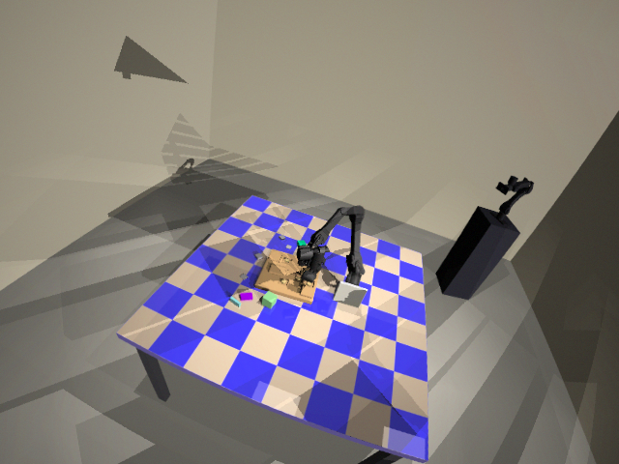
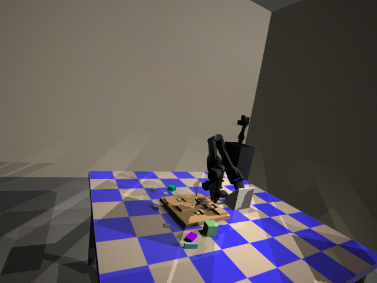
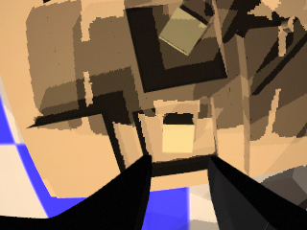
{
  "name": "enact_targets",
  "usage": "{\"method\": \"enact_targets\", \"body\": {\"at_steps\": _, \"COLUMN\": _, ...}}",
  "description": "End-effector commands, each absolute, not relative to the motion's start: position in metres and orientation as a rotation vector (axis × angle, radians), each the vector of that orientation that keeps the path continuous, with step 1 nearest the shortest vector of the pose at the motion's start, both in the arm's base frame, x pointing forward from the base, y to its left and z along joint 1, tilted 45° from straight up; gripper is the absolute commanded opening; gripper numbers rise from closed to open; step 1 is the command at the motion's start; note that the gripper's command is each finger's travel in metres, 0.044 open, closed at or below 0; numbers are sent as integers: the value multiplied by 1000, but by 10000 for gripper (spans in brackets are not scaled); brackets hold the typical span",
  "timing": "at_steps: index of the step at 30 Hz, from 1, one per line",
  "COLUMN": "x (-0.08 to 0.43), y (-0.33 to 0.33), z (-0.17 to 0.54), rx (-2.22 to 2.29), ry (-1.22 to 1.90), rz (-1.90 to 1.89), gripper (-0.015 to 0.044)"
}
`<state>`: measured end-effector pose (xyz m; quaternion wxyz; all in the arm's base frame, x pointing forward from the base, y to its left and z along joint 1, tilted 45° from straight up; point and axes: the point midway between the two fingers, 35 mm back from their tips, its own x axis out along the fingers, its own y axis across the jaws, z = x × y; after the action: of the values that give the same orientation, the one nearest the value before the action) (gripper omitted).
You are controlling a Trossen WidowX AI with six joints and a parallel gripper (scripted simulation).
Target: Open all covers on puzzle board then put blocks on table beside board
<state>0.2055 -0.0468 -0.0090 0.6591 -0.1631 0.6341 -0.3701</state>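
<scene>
The wooden puzzle board (image 1: 282,290) (image 2: 199,221) lies on the table, partly under the arm. My gripper (image 1: 308,277) (image 2: 214,201) (image 3: 179,163) is partly open and empty, over the board's edge. In the wrist view, a pale yellow block (image 3: 178,139) sits in a small well just beyond the fingertips. Another pale yellow block (image 3: 184,33) sits turned in a larger dark-edged well farther in. A flat wooden cover (image 3: 72,150) lies left of the small well. Shadows and the arm hide other wells and covers; their exact state cannot be told.
A green cube (image 1: 269,300) (image 2: 210,227), a purple block (image 1: 246,296) (image 2: 191,236) and a light-blue piece (image 1: 234,301) (image 2: 191,245) lie beside the board. A teal block (image 1: 301,244) (image 2: 172,187) and small grey pieces lie beyond it. A white-grey panel (image 1: 349,293) (image 2: 245,198) stands near the arm's base.
</scene>
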Motion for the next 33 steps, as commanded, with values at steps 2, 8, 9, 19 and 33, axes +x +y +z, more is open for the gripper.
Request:
{"method": "enact_targets", "body": {"at_steps": 2, "x": 205, "y": -48, "z": -10, "rx": -378, "ry": 1438, "rz": -836, "gripper": 144}}
{"method": "enact_targets", "body": {"at_steps": 8, "x": 205, "y": -48, "z": -10, "rx": -378, "ry": 1438, "rz": -836, "gripper": 144}}
{"method": "enact_targets", "body": {"at_steps": 9, "x": 205, "y": -48, "z": -10, "rx": -378, "ry": 1438, "rz": -836, "gripper": 144}}
{"method": "enact_targets", "body": {"at_steps": 19, "x": 205, "y": -48, "z": -10, "rx": -378, "ry": 1438, "rz": -836, "gripper": 144}}
{"method": "enact_targets", "body": {"at_steps": 33, "x": 205, "y": -56, "z": -19, "rx": -378, "ry": 1438, "rz": -836, "gripper": 144}}
